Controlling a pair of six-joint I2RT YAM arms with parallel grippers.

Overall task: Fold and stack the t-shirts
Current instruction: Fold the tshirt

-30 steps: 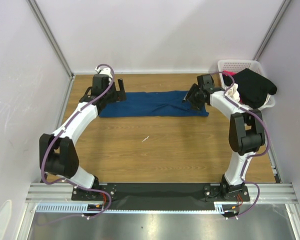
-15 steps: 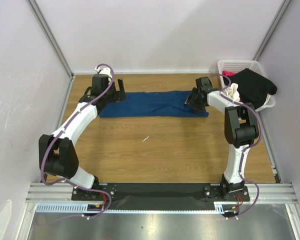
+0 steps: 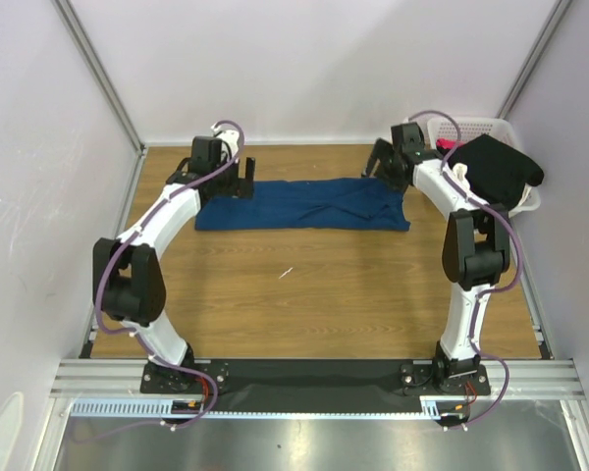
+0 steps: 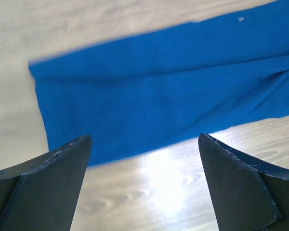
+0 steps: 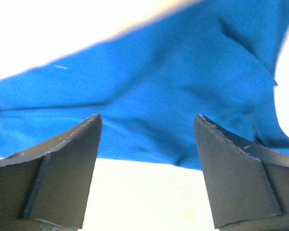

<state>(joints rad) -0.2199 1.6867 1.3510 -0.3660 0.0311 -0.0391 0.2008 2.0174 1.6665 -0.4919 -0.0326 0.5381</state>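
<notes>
One dark blue t-shirt (image 3: 304, 204) lies flat on the wooden counter (image 3: 324, 294), folded into a long narrow band that runs left to right across the far half. Its left end is square; its right end is wider and a little rumpled, with creases showing.

Two robot arms reach from the near edge, one towards each end of the band. The left jaws sit at the shirt's far left corner, spread wide with nothing between them. The left wrist view looks past two dark fingertips (image 4: 53, 178) onto blue cloth and bare wood. The right jaws sit at the shirt's far right corner, also spread apart and holding nothing. The right wrist view shows blue folds beyond its fingertips (image 5: 58, 163). Neither pair touches the cloth.

A white lattice basket (image 3: 471, 128) stands in the far right corner, just beside the right arm. A black t-shirt (image 3: 496, 172) is heaped over its rim, with a bit of pink cloth (image 3: 450, 145) behind it and a cream-white cloth (image 3: 458, 180) at its left side.
</notes>
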